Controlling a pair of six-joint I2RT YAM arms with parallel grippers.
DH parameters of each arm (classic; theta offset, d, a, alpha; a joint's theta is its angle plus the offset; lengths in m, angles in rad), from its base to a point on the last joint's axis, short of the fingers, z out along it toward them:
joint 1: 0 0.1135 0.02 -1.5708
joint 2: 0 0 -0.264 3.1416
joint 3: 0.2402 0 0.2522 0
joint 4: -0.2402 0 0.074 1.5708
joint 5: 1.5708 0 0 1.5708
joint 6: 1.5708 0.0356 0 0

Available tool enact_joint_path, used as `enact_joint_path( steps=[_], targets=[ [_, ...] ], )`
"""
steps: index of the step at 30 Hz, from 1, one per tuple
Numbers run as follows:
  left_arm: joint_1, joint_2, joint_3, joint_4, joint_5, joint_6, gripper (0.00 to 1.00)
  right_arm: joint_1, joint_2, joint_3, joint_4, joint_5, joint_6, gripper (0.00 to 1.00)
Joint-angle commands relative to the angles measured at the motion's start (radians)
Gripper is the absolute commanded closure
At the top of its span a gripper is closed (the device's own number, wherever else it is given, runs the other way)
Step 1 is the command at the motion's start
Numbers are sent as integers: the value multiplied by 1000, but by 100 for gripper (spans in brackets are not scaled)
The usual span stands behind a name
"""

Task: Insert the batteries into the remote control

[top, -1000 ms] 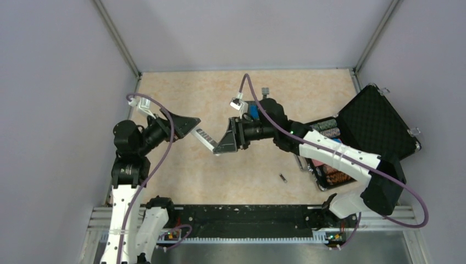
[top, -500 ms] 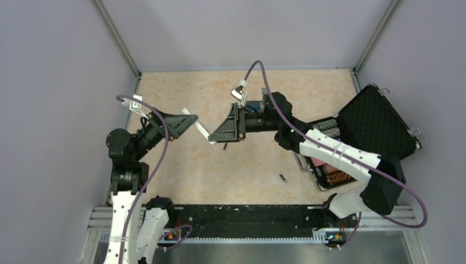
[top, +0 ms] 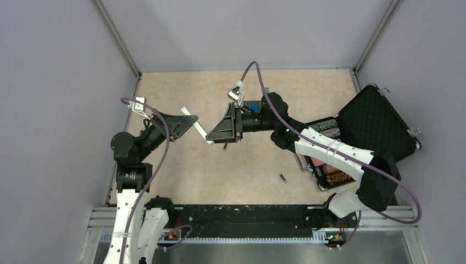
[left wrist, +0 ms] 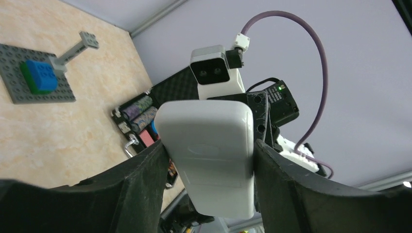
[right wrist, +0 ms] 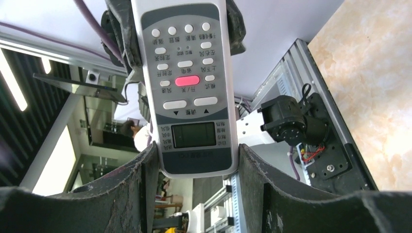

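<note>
While the remote control (top: 204,133) is hanging in mid-air, its long axis is running straight from claw to claw.
Top view: right claw (top: 210,137) is holding the nearer end and left claw (top: 193,120) is sitting at the far end. One of the batteries (top: 283,177) is lying on the counter (top: 231,176), well apart and nearer the right arm. Left wrist view: the plain white back is facing the camera. The fingers (left wrist: 145,179) are flanking both long edges part-open, and I can't tell whether they are gripping. Right wrist view: the button face is showing. The fingers (right wrist: 138,194), set part-open, are clamping the screen end. Likely the left claw is needing the hold, freeing the right for the battery.
</note>
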Motion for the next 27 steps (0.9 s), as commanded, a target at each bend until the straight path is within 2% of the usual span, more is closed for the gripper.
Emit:
enact_joint_path(
  steps=[1,5,8,10,11,14,16,18,22,27],
  targets=[
    [-7,13,-7,102,23,-39,44,-9,14,21,-14,-3,-15,70],
    [-9,28,-13,90,41,-42,80,-8,25,35,-26,-1,-16,70],
    [-10,31,-19,85,45,-41,99,-6,32,49,-49,2,-24,68],
    [-10,28,-16,78,43,-39,100,-8,34,56,-66,10,-26,64],
    [-10,24,-13,68,36,-38,100,-8,33,55,-71,17,-26,58],
    [-11,11,10,-16,-14,-31,100,-8,8,32,-65,73,-33,26],
    [-10,-8,28,-119,-114,-49,100,-8,-12,20,-65,131,-59,14],
    [-11,-32,34,-223,-197,-101,100,-6,-29,10,-51,196,-86,9],
    [-11,-83,-17,-234,-287,-260,100,23,-66,0,-80,414,-151,6],
    [-12,-117,-40,-302,-371,-305,100,107,-96,-9,-134,727,-130,5]
  ],
)
